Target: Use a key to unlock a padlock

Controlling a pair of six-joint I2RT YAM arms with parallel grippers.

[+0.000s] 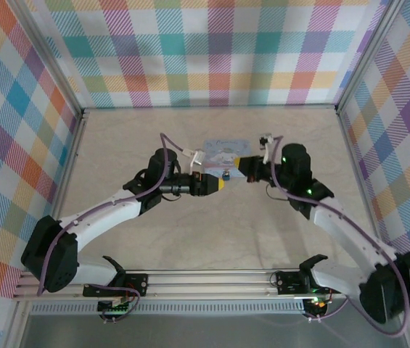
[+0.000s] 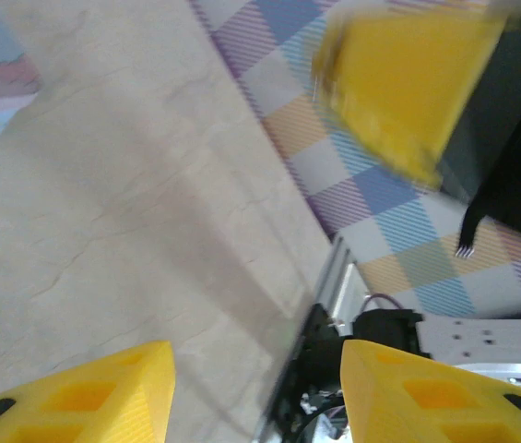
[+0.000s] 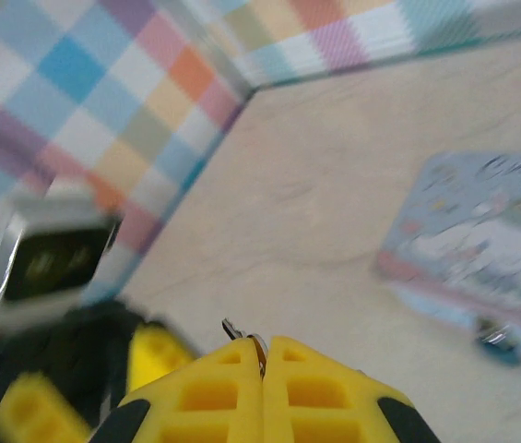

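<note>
Top external view: two arms bend inward over a pale, marble-veined surface (image 1: 154,246) walled by plaid panels (image 1: 212,51). The left end effector (image 1: 220,184) and the right end effector (image 1: 243,167) aim their yellow tips at each other near the middle, close but apart. Between them sits the padlock (image 1: 226,175), a tiny dark-blue speck. It hangs from the clasp at the 6 o'clock edge of a flat, pale-blue tin (image 1: 225,152) with a cartoon print. From this height I cannot tell how either pair of fingers stands.

The left wrist view shows it for that arm. Its two wedge-shaped yellow fingers (image 2: 103,392), moulded with hollow cells, stand well apart at 7 and 5 o'clock. The other arm's yellow finger is a blurred block at 1 o'clock, and a corner of the tin shows at 10 o'clock.

In the right wrist view, the right end effector's fingers press together at 6 o'clock. They are clamped on the key (image 3: 242,332), a thin silvery sliver poking from the seam at their tip. The padlock hangs blurred at 4 o'clock, on the clasp at the tin's near side and apart from the key. The left arm's yellow fingers show at 8 o'clock, under a white, boxy camera housing (image 3: 43,254).
</note>
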